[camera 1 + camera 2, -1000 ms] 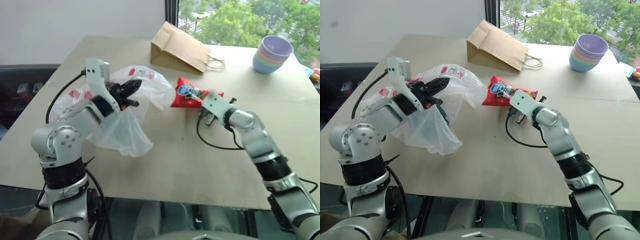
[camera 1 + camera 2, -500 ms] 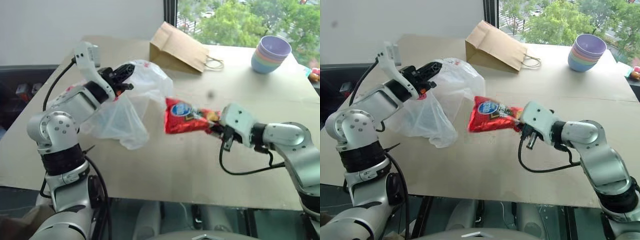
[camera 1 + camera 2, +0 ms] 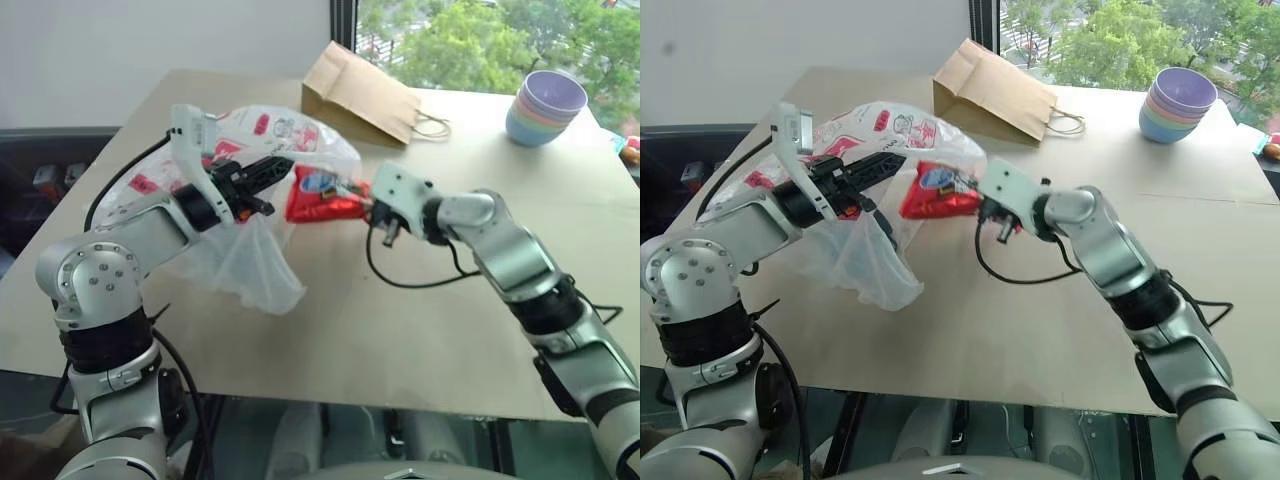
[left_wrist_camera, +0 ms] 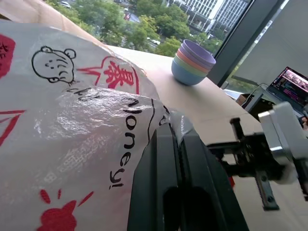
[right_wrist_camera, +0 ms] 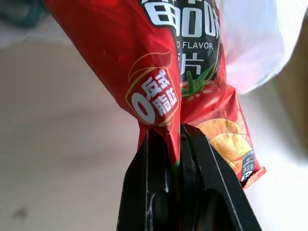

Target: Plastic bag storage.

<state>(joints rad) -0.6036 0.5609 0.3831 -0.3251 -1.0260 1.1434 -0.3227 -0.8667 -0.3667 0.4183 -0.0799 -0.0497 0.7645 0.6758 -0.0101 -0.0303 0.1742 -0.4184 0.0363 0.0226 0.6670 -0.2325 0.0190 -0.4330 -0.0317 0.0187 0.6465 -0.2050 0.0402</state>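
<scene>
From the head views we see the left end effector clenched on the rim of the plastic bag, holding it lifted above the tabletop. The right end effector grasps a red snack packet at the bag's mouth.

In the left wrist view the fingers pinch the bag film.

In the right wrist view the fingers clamp the packet's edge.
</scene>
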